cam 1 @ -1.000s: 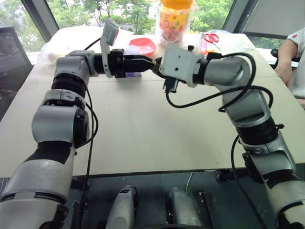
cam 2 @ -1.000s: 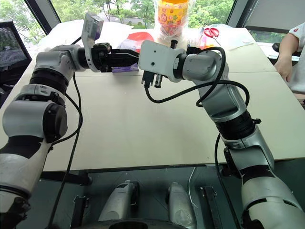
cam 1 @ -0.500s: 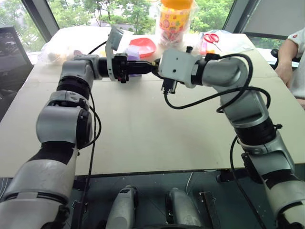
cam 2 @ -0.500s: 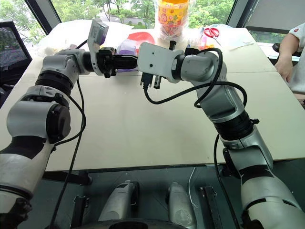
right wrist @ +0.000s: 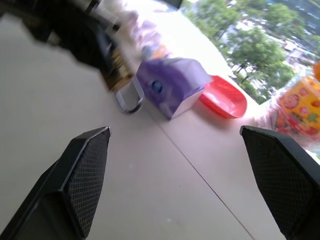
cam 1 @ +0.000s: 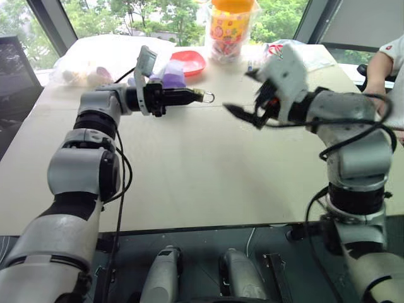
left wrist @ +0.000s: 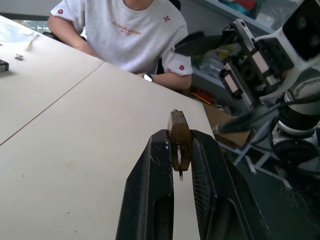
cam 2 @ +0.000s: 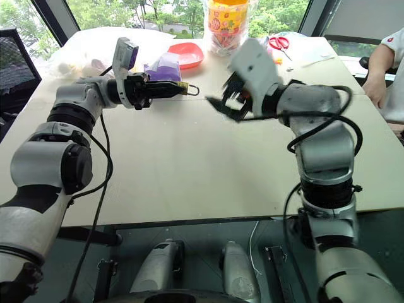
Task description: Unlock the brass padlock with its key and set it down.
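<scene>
Lab-like workroom, wide table, tall windows, cluttered shelves, seated person

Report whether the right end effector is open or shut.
Open: the right end effector has its fingers spread wide apart, with nothing gripped between them.

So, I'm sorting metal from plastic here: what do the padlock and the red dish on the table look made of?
Padlock: the body looks like brass, a dull yellow-brown metal. Its shackle looks like steel, silvery and shiny.
Red dish: probably plastic, judging by its uniform bright colour and soft gloss, though the look alone leaves that open.
</scene>
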`<state>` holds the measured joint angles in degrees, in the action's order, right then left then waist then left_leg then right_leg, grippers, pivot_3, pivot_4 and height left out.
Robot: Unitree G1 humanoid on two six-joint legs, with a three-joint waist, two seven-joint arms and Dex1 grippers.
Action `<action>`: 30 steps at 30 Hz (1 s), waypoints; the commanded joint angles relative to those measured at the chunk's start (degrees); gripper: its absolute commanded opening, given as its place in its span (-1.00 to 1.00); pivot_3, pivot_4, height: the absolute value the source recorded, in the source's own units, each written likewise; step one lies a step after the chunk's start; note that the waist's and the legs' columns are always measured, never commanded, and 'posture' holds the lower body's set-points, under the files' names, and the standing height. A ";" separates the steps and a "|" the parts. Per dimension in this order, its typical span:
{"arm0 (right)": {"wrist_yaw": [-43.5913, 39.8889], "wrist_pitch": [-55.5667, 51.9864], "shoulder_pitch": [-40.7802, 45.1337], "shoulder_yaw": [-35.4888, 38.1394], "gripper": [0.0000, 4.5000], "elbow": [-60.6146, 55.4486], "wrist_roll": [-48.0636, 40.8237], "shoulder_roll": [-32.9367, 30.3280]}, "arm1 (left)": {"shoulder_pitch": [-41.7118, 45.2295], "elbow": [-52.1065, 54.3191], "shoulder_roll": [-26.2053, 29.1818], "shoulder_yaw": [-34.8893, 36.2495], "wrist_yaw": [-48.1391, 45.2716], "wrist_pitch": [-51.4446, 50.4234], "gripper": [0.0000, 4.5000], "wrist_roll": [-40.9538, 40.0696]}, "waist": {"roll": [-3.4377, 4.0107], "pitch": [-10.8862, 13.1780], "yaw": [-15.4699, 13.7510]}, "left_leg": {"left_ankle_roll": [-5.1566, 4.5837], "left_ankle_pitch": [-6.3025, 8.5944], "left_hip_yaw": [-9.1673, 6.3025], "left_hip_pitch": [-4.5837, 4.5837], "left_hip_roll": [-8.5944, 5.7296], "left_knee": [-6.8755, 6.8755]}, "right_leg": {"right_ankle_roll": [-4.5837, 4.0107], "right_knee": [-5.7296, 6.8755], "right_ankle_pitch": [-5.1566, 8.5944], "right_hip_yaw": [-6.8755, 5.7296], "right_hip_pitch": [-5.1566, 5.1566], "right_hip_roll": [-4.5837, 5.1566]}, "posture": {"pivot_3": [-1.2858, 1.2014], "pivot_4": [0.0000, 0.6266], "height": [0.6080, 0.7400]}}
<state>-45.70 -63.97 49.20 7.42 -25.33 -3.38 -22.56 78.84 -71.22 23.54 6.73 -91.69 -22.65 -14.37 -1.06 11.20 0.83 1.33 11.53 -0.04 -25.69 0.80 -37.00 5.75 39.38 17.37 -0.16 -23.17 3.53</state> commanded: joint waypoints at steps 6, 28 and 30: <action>6.32 -22.16 3.22 12.70 0.43 -9.99 -12.03 10.91 | 0.09 4.98 -0.45 2.44 -0.81 -3.17 -1.00 -3.77 | 0.01 0.00 -0.12 | 0.00 0.00 -0.02 0.00 0.00 0.02 | 0.00 0.00 0.00 0.00 -0.01 0.02 | 0.03 -0.52 1.00; 17.34 -18.02 2.07 9.19 -0.97 -3.89 -20.93 11.31 | -5.47 22.90 1.26 -6.38 -0.81 -12.27 -1.00 -15.91 | 0.02 -0.01 0.08 | -0.01 0.00 0.00 0.00 -0.01 0.03 | -0.01 -0.01 0.00 0.02 -0.02 0.02 | 0.03 -0.52 1.00; 16.92 -18.86 1.21 8.92 -0.97 -4.46 -22.52 11.07 | -4.61 21.68 0.97 -5.40 -0.81 -11.98 -1.00 -15.53 | 0.02 -0.01 0.05 | -0.01 0.00 0.00 0.00 -0.01 0.03 | -0.01 -0.01 0.00 0.02 -0.02 0.02 | 0.03 -0.52 1.00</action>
<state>-28.49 -83.25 50.59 16.52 -28.15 -23.58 -10.88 71.97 -49.60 24.33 -0.71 -92.22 -34.69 -28.72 -1.05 11.19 0.89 1.32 11.53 -0.04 -25.69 0.79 -36.97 5.74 39.37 17.37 -0.14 -23.19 3.55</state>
